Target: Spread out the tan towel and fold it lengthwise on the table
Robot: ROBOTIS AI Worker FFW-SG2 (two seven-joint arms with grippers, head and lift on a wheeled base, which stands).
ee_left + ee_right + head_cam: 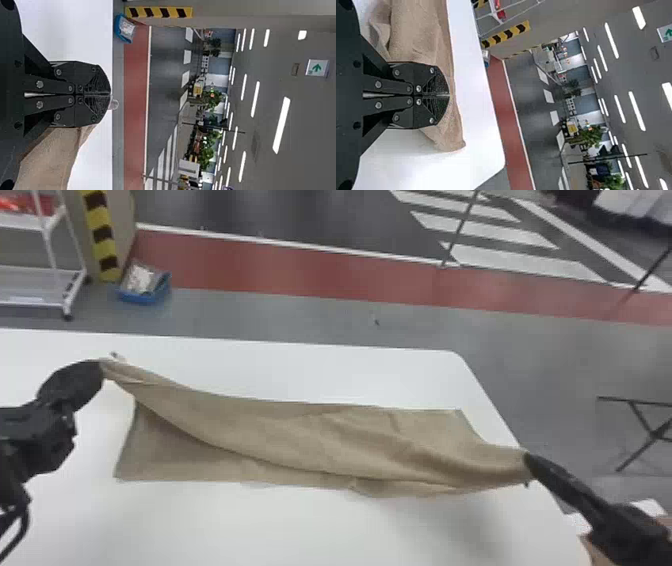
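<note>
In the head view, the tan cloth towel stretches as a long, rumpled strip over the white, smooth-topped table, between my two hands. My left black gripper with flat fingers pinches one end, drawn into a narrow twist; my right black gripper with flat fingers pinches the opposite end, near the table's side edge. Beneath the gathered upper layer, a flatter one spreads toward the near side, its corner lying by my left arm. I judge this to be the lengthwise fold under way, the layers not yet lined up. If I lower both ends as they are, the slanting upper layer could settle askew and leave that corner sticking out.

In the left wrist view, my left fingers are pressed together on the cloth, which hangs away beside them. A scant bite there could let the end slip if I tug hard.

In the right wrist view, my right fingers are also pressed together on the towel, a loose corner drooping beside them. Released carelessly, that corner could tuck under, and uneven tension could set creases along the strip.
</note>
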